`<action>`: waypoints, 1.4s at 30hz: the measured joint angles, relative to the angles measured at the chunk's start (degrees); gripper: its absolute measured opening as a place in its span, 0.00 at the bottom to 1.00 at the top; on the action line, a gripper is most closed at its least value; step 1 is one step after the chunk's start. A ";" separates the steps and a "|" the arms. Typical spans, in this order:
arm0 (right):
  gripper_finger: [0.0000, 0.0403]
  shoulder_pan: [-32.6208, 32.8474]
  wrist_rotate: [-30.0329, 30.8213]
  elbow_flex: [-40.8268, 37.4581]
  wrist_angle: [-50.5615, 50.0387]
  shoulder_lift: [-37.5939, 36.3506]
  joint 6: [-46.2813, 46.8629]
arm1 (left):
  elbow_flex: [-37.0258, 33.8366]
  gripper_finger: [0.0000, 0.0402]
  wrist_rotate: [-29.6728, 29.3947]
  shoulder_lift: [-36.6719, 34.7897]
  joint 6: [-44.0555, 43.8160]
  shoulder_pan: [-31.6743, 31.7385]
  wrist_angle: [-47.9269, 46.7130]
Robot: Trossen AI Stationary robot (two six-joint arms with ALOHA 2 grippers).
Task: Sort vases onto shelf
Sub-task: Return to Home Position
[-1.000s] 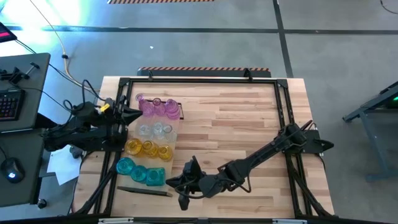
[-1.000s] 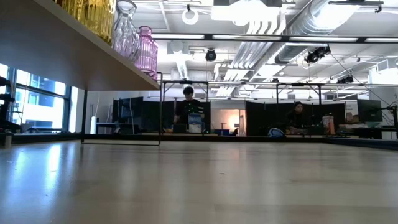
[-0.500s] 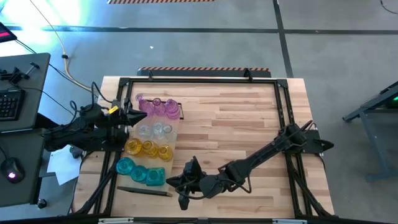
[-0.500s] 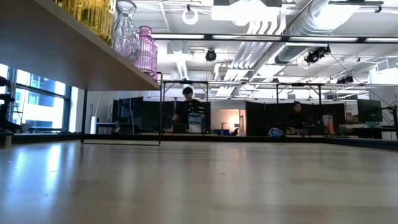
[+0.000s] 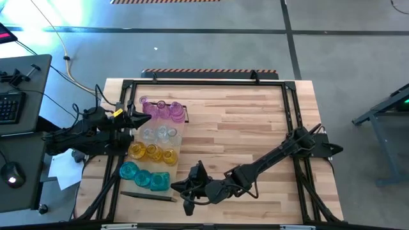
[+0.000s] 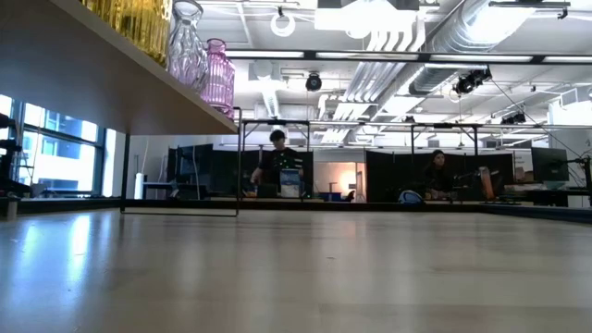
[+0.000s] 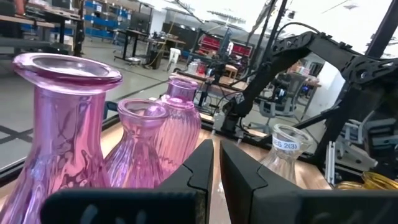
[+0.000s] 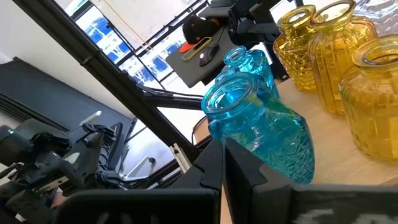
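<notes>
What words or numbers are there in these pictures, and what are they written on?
"SGS 2(3)", as best it can be read: on a small label at the mouth of the clear vase, left wrist view.
Striped tape, high view: only stripes, no words.
Screens and boxes in the room behind, low view: too small to read.

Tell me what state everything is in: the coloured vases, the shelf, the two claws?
Shelf: holds all four colour groups.
Pink vases: upright on the shelf.
Clear vases: upright on the shelf.
Yellow vases: upright on the shelf.
Teal vases: upright on the shelf.
Left gripper: shut, empty, by pink vases.
Right gripper: shut, empty, by teal vases.
</notes>
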 joint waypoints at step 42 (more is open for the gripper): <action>0.00 5.08 12.41 -35.54 -2.94 -39.13 -6.64 | 0.02 0.05 0.24 0.02 -0.55 -0.02 -0.11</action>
